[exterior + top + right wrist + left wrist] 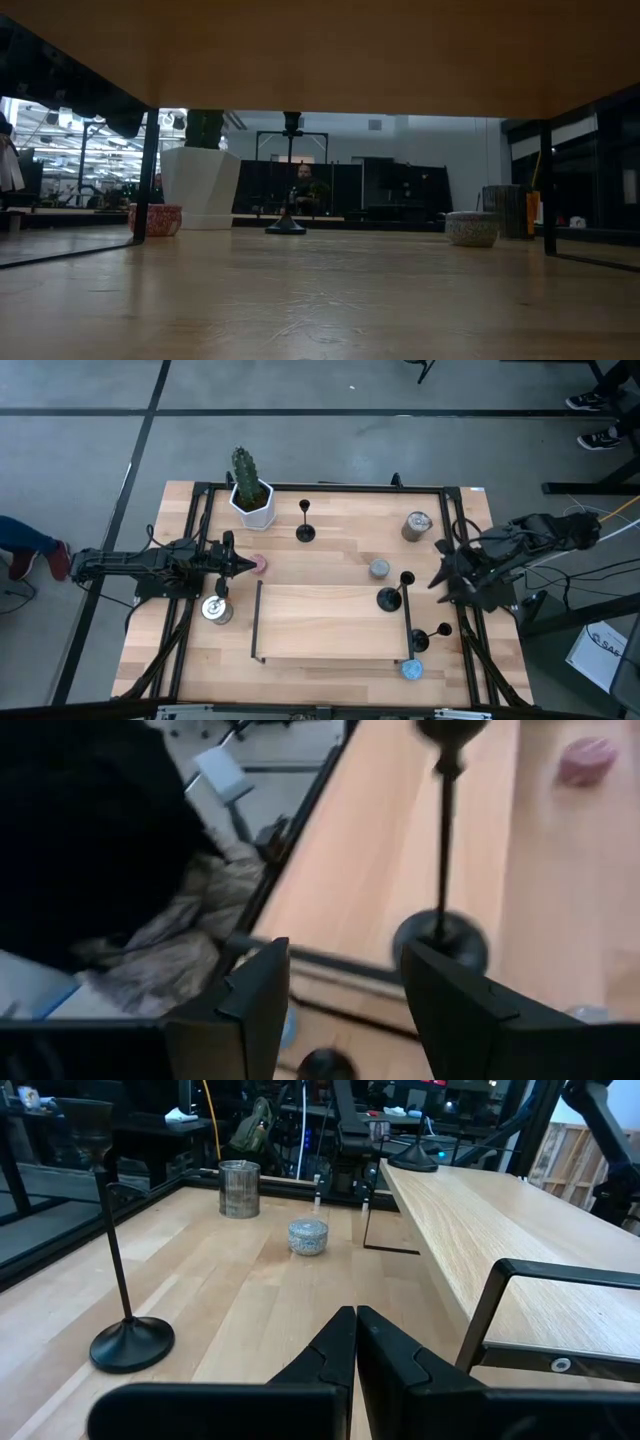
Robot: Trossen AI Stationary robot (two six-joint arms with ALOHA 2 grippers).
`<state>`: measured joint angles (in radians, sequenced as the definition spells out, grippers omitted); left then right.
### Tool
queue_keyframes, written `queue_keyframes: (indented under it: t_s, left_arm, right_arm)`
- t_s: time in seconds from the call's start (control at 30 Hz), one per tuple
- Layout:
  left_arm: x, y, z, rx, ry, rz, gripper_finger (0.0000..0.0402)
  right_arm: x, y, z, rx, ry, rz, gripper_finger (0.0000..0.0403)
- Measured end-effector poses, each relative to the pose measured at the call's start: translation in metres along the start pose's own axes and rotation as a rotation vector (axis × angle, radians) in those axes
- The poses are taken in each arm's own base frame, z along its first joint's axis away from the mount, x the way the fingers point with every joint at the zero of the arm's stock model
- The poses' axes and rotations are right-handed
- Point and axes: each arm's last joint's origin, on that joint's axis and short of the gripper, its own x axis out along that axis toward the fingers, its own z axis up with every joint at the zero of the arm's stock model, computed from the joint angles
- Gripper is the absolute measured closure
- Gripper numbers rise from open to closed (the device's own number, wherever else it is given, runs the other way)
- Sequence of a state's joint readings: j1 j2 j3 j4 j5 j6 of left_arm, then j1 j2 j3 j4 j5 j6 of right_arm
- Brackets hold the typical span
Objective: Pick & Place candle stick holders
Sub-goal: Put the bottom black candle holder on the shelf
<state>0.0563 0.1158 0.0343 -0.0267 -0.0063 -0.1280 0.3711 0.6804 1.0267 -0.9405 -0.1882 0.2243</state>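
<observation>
**Wooden table, three holders, one on the shelf**

On the wooden table [330,565], the right gripper [443,582] hangs with fingers spread, holding nothing. The left gripper [243,564], pressed together, waits beside the pink tin [260,565]. Three candle stick holders: one near the cactus [305,532], one on the raised shelf [390,598], one off the shelf's right end [421,642].

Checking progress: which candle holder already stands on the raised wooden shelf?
The candle holder at the shelf's right end; the other two holders stand on the table, off the shelf.
</observation>
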Motion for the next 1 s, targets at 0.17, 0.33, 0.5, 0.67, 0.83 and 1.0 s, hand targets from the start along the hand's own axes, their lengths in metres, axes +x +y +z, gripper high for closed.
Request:
queue_keyframes:
  t_s: [0.17,0.33,0.5,0.67,0.83,1.0]
  left_arm:
    - [0.0,0.0,0.0,0.0,0.0,0.0,0.0395]
    - [0.0,0.0,0.0,0.0,0.0,0.0,0.0395]
    - [0.0,0.0,0.0,0.0,0.0,0.0,0.0395]
    - [0.0,0.0,0.0,0.0,0.0,0.0,0.0395]
    - [0.0,0.0,0.0,0.0,0.0,0.0,0.0395]
    - [0.0,0.0,0.0,0.0,0.0,0.0,0.0395]
  right_arm:
    - [-0.007,0.004,-0.008,0.035,0.029,0.031,0.0208]
    - [-0.011,0.007,-0.013,0.053,0.057,0.053,0.0208]
    - [-0.012,0.008,-0.02,0.056,0.126,0.06,0.0208]
    - [-0.012,0.008,-0.025,0.131,0.171,0.055,0.0208]
    - [-0.007,0.006,-0.033,0.202,0.222,0.041,0.0208]
    - [0.003,0.004,-0.045,0.261,0.293,0.017,0.0208]
